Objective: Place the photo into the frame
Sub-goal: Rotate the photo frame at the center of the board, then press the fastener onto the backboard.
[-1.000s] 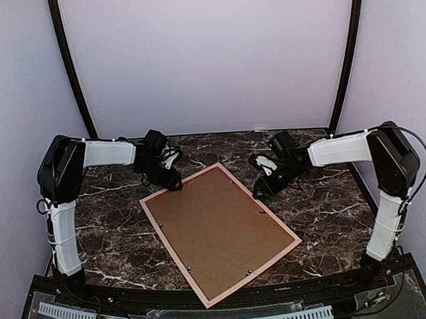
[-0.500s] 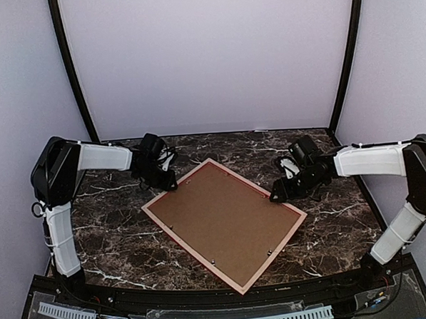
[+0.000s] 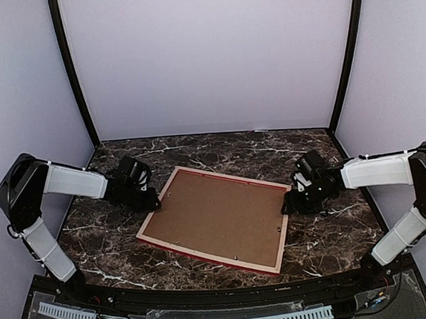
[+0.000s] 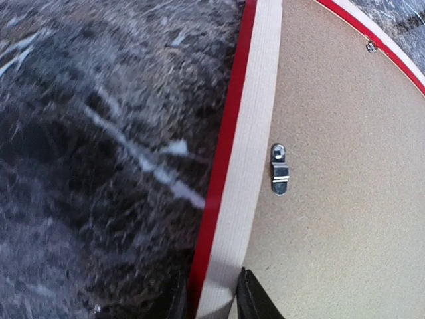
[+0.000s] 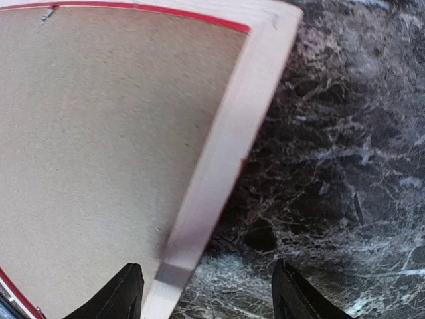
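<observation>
**Left jaws pinch the frame's rail; right jaws stand spread at its far side**

From the overhead camera I see the frame (image 3: 283, 238) lying back-up on the middle of the marble table (image 3: 331, 232), with its brown backing board (image 3: 216, 216) facing me. The photo I cannot see in any view.

The left gripper (image 3: 153, 202) meets the frame's left side. From above I cannot read its jaws. The left wrist camera settles it: the two dark fingertips (image 4: 255, 302) stand narrow, one against the red outer edge and one on the board side, pinching the pale wood rail between them. That view also shows a small metal turn clip (image 4: 279, 169) on the board, just beside the rail.

The right gripper (image 3: 287, 205) sits at the frame's right side, near the far corner. Its wrist camera shows the fingers (image 5: 126, 292) spread wide. The rail runs between them, close to the left finger, while the other finger hangs over bare marble, apart from the wood. Whether the near finger touches the rail I cannot tell.
</observation>
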Controlling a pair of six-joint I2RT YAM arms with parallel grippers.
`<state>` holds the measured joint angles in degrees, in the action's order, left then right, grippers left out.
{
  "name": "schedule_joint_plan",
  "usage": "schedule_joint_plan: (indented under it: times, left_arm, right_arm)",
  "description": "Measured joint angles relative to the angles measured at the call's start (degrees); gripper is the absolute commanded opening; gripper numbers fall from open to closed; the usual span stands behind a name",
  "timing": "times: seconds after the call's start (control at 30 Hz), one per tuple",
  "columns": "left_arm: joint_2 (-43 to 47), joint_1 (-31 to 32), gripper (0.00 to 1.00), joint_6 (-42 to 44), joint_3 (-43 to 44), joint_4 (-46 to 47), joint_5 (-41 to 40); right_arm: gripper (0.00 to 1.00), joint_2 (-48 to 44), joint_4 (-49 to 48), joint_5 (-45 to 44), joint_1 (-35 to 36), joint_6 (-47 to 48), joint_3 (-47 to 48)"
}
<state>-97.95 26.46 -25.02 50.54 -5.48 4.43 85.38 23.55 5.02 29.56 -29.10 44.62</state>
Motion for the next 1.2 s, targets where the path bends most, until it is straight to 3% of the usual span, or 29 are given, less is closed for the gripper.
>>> schedule_joint_plan:
  times: [0.2,0.43,0.7,0.9,1.2]
  left_arm:
    - [7.8,4.1,0.4,-7.8,-9.1,1.1,-0.5]
    - [13.4,13.0,0.48,-14.2,-14.4,1.3,-0.7]
    - [19.8,17.2,0.63,-19.0,-18.1,-2.1,-0.6]
    - [25.0,17.5,0.81,-17.4,-17.4,-7.1,-3.8]
    - [19.4,16.3,0.87,-8.9,-7.9,-11.6,-8.6]
  right_arm:
    - [0.62,0.5,-1.6,0.2,0.0,-1.7,-1.9]
    - [0.5,3.0,-4.6,-0.3,-0.3,-0.9,-0.9]
    - [0.27,5.4,-5.0,-0.3,-2.6,3.1,1.4]
    - [0.15,5.9,-3.4,-0.9,-3.1,6.6,2.7]
    - [0.08,5.9,-3.3,-1.6,-3.2,8.3,3.0]
